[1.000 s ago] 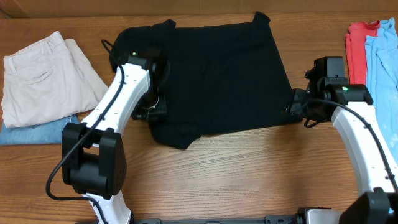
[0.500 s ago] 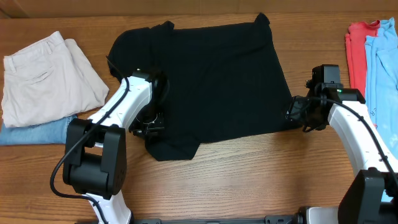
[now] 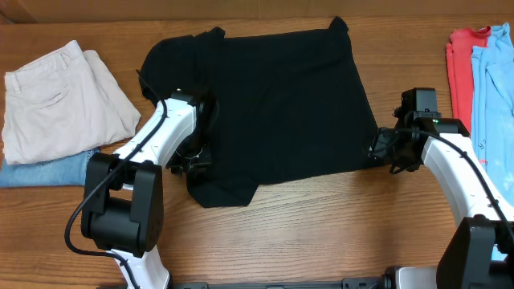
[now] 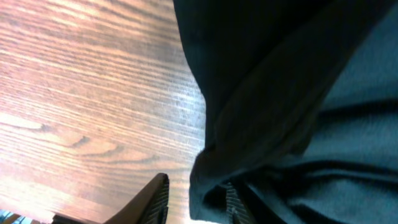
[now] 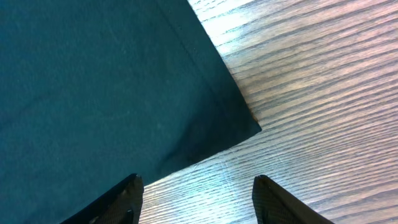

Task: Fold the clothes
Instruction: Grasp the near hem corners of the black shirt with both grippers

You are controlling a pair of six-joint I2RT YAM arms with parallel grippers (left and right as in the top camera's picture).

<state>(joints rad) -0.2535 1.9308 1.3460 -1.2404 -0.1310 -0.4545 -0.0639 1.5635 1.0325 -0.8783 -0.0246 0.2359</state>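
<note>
left arm (image 3: 151,138): on my overhead feed, left of centre, i see smooth white shells over the long links, with black housings at the joints.
left base (image 3: 120,213): a blocky black motor unit, lower left.
cable (image 3: 74,229): thin and black, looping out from that base.
right arm (image 3: 464,177): the same white shells and black joint blocks, with a black cable along its top.
status light (image 3: 436,121): a small green dot on the right arm's black wrist block.
left gripper (image 4: 194,202): dark fingers with fine ribbing.
right gripper (image 5: 196,199): black fingers with a matte, pebbled surface.
</note>
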